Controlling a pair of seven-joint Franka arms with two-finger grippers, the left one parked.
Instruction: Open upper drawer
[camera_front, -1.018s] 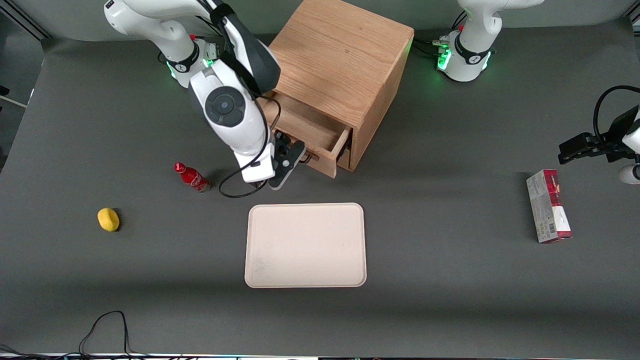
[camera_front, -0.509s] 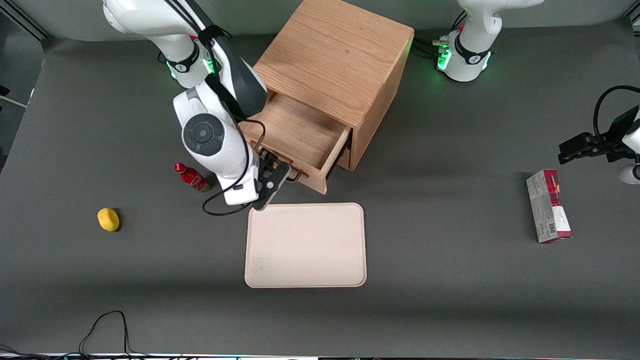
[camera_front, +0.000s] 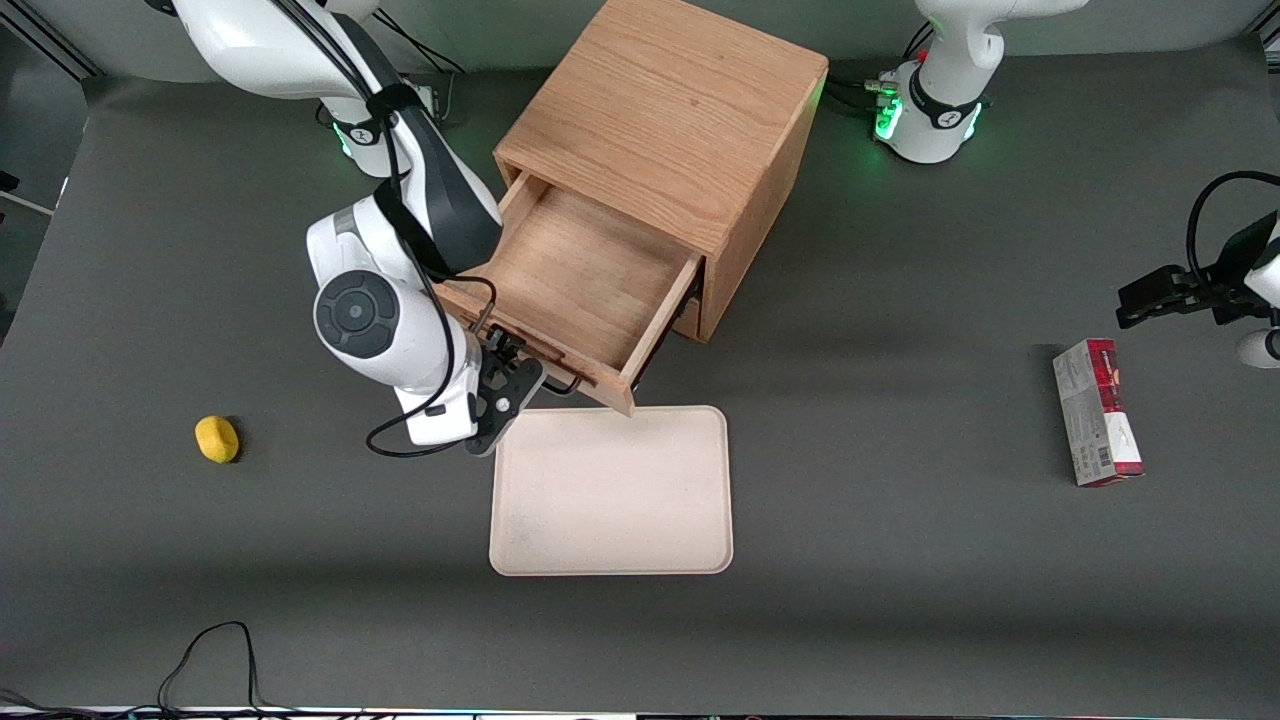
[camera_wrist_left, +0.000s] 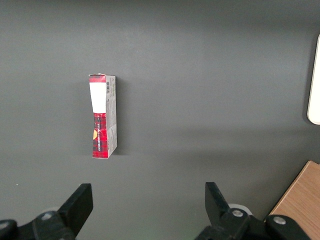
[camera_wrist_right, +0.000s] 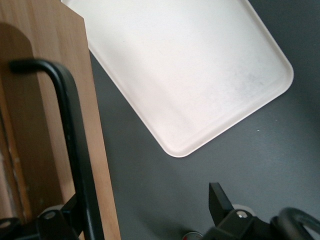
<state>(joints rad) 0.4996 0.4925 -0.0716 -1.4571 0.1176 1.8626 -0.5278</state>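
- At the cabinet near the middle of the table, the upper drawer is standing pulled well out toward about seven o'clock, its bare wooden floor showing; I judge the opening nearly complete, with only letting go remaining.
- The gripper is sitting at the drawer front, fingers apparently spread, one finger well apart from the black handle; whether anything is pressing the handle I cannot tell.
- The drawer's front corner is overhanging the tray.

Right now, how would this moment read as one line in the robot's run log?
upper drawer: pulled well out, inside bare | tool: at its black handle | tray: on table, nearer the front camera
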